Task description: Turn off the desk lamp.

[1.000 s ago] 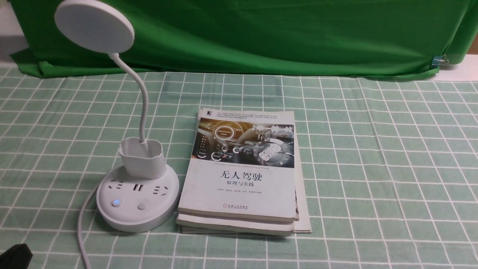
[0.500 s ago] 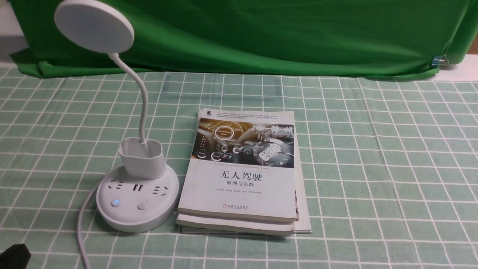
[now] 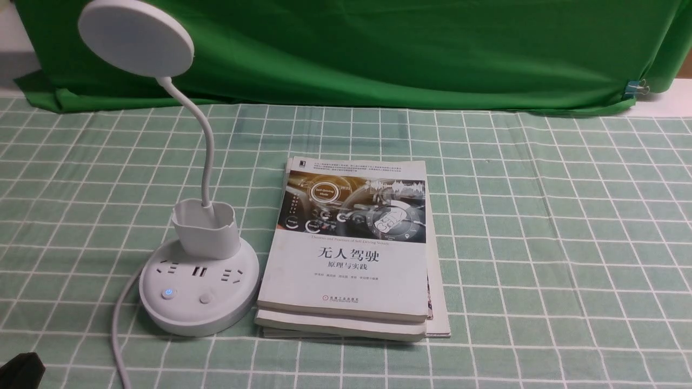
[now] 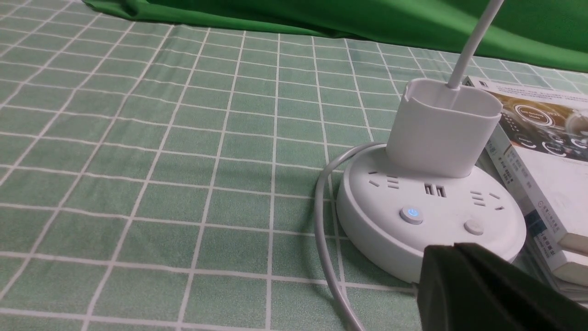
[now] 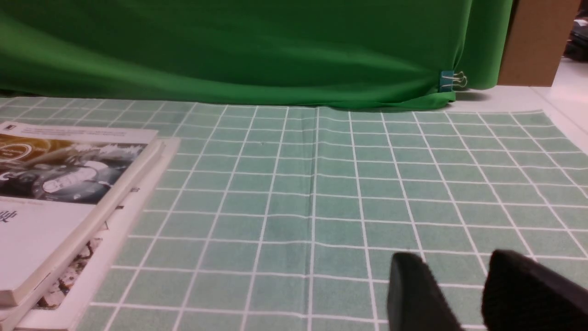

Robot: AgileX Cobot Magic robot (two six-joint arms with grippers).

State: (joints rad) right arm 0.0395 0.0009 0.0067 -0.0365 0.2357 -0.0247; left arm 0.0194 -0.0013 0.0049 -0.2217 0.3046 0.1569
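The white desk lamp (image 3: 199, 292) stands at the left of the table, with a flat disc head (image 3: 136, 38), a bendy neck, a cup holder (image 3: 206, 229) and a round base. The base has a blue-lit button (image 3: 169, 293) and a plain button (image 3: 206, 298). In the left wrist view the base (image 4: 390, 239), lit button (image 4: 411, 214) and plain button (image 4: 473, 227) are close. My left gripper (image 4: 455, 248) is shut and empty, its tip above the table, in front and to the left of the base. Only a dark corner of it (image 3: 21, 371) shows in front view. My right gripper (image 5: 452, 266) is open and empty, well above the cloth.
A stack of books (image 3: 351, 254) lies against the lamp base's right side; it also shows in the right wrist view (image 5: 69, 193). The lamp's white cord (image 3: 116, 329) runs toward the front edge. A green backdrop (image 3: 378, 48) hangs at the back of the checked tablecloth (image 3: 540, 243).
The dark corner of my left gripper at the front view's lower left has not moved. Nothing else has moved either.
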